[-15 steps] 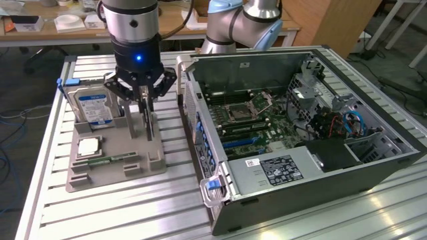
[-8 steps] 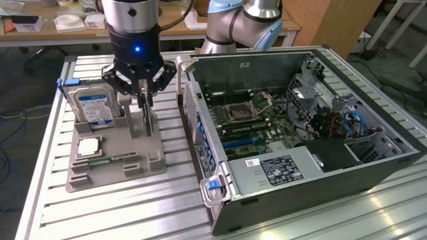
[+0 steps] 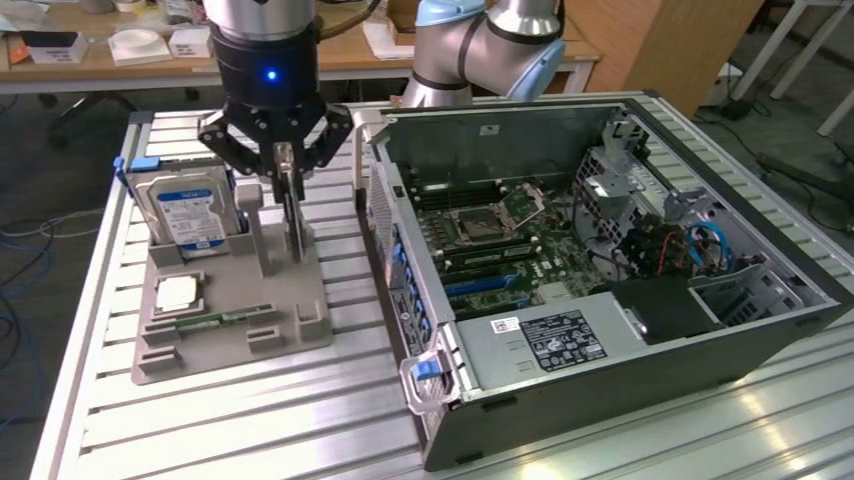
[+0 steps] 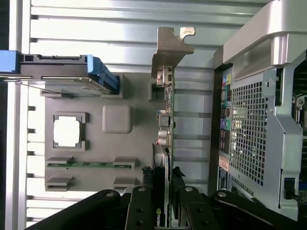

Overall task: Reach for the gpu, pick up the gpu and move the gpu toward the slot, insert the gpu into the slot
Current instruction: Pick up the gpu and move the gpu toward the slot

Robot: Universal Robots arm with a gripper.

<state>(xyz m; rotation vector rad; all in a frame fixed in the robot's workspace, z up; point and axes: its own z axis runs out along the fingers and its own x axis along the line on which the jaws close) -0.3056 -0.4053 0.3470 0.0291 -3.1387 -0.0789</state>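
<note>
gpu (image 4: 164, 139): stands on edge in the grey holder tray (image 3: 227, 340), silver bracket end up, well apart from the case
claw (image 4: 165, 207): clamped on the gpu, one finger on each flat face
risk, lift: the card could bind in its tray groove if pulled at a tilt (thin board, may flex)
risk, grip: the hold sits at one end, so the card could swing or slip
risk, slot (image 3: 481, 263): the bracket may catch the case wall; a skewed edge won't seat
tray holds: hard drive (image 3: 187, 205), CPU chip (image 3: 178, 293), memory stick (image 3: 234, 318), gpu
computer case (image 3: 747, 330): open, green motherboard (image 3: 534, 250) inside, slot bare
</note>
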